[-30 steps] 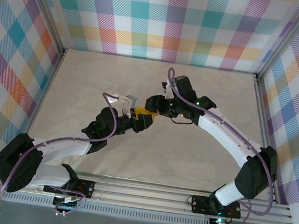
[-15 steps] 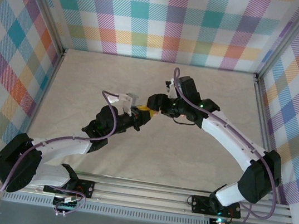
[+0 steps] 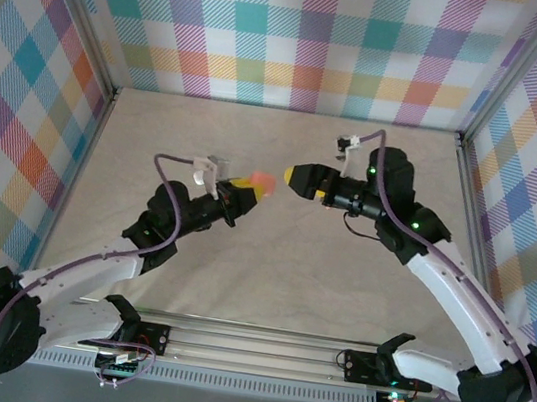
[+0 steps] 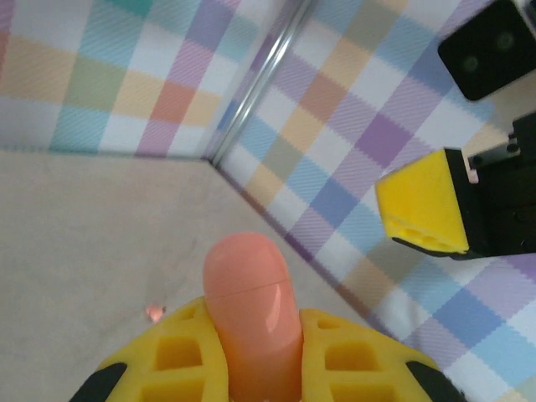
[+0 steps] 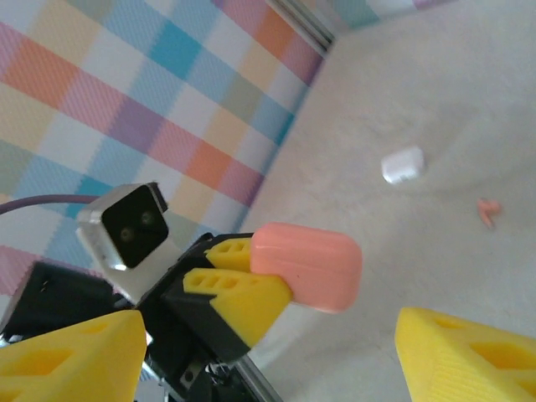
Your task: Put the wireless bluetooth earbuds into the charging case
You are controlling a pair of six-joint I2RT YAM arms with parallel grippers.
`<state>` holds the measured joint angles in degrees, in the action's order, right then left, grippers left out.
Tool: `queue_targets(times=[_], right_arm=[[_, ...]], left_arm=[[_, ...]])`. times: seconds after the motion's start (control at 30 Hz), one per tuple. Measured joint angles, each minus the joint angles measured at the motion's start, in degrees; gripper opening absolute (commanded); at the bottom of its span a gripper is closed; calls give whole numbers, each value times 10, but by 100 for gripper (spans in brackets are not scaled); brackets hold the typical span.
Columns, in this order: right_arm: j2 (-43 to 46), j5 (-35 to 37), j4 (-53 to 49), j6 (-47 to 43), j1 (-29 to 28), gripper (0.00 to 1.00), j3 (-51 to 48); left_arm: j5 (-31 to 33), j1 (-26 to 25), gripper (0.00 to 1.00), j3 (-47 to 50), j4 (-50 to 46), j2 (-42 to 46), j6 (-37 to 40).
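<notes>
Firmly, the left gripper [image 3: 248, 191] pinches a salmon-pink, pebble-shaped plastic charging case [image 4: 251, 293] between its yellow fingers. The right gripper [image 3: 294, 177] faces it, just apart, jaws spread. A tiny reddish-orange plastic earbud [image 5: 487, 209] lies on the beige table [image 3: 339, 272], near a small white case [image 5: 402, 163].

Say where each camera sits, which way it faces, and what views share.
Top external: above and behind, looking down at the table; both arms show.
Left wrist: on the left arm, facing a wall corner and the right gripper; left gripper shut on the pink case.
Right wrist: on the right arm, facing the left gripper; own yellow fingers show.
All three share the pink case.
</notes>
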<state>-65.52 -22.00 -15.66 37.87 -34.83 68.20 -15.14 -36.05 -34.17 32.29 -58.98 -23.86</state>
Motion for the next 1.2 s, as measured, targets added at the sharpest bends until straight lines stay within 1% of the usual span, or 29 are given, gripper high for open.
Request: queue_targets(times=[0.1, 0.2, 0.3, 0.37, 0.43, 0.57, 0.67, 0.83, 0.97, 1.07, 1.2], right_arm=[[2, -33, 24, -8, 0, 76, 0], [-10, -66, 57, -6, 0, 70, -9], [-23, -96, 85, 2, 0, 62, -21], [-31, -112, 101, 8, 0, 55, -24], [-34, -124, 114, 14, 0, 49, -28], [-35, -140, 141, 26, 4, 34, -34], [-35, -151, 161, 35, 7, 26, -37], [-38, -167, 203, 43, 14, 18, -44], [-38, -170, 213, 39, 18, 12, -53], [-38, -169, 206, 26, 19, 9, -54], [-38, -171, 185, -6, 19, 5, -51]], left_arm=[[-28, 8, 0, -28, -5, 14, -12], [-61, 7, 0, -47, 8, 12, -33], [-92, 7, 0, -55, 40, -2, -67], [-109, 7, 0, -57, 60, -14, -90], [-119, 7, 0, -58, 75, -24, -107], [-134, 7, 0, -59, 101, -28, -132], [-138, 9, 0, -60, 118, -29, -146], [-140, 11, 0, -63, 145, -38, -162], [-143, 13, 13, -64, 142, -42, -164], [-144, 13, 16, -70, 114, -38, -150], [-149, 13, 22, -83, 54, -23, -115]])
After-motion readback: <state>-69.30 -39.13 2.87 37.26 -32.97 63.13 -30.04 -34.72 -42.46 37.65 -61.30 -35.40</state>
